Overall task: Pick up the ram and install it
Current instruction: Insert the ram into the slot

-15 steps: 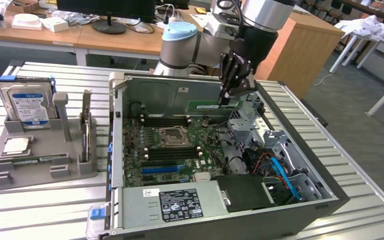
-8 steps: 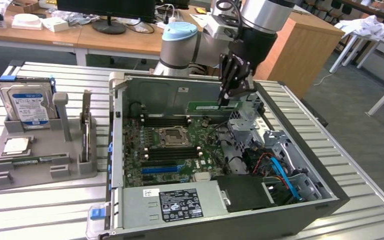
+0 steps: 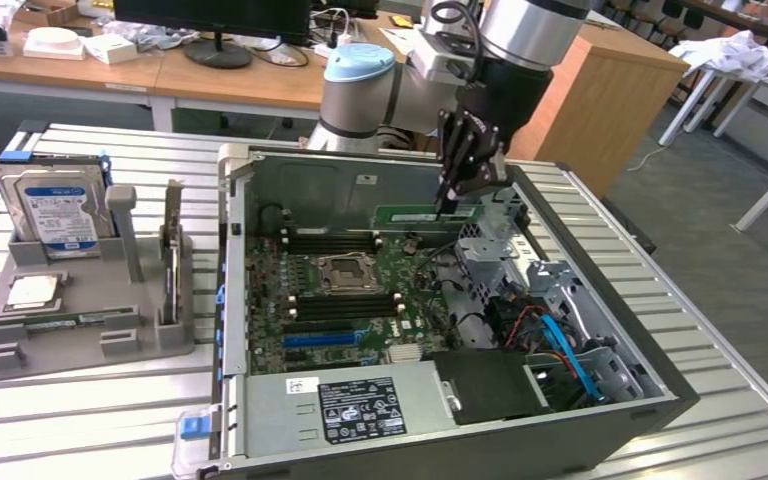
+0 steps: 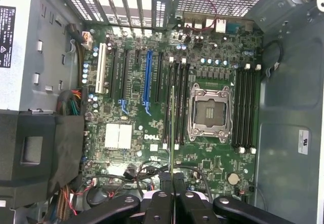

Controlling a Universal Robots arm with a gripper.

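Observation:
The ram (image 3: 411, 215) is a thin green stick held lengthwise above the back of the open computer case (image 3: 651, 385). My gripper (image 3: 448, 203) comes down from above and is shut on the stick near its middle. In the wrist view the ram (image 4: 172, 127) appears edge-on as a thin line running out from my gripper (image 4: 172, 186), hovering over the black memory slots (image 4: 174, 102) beside the processor socket (image 4: 210, 113). A second bank of slots (image 4: 245, 107) lies on the socket's other side. The stick sits above the motherboard (image 3: 311, 300), clear of the slots.
A grey holder (image 3: 131, 330) at the exterior view's left carries a silver hard drive (image 3: 61, 215) and a small square processor chip (image 3: 33, 292). Inside the case are a power supply (image 3: 344, 405), a black shroud (image 3: 491, 385), a blue cable (image 3: 560, 345) and a metal drive cage (image 3: 491, 245).

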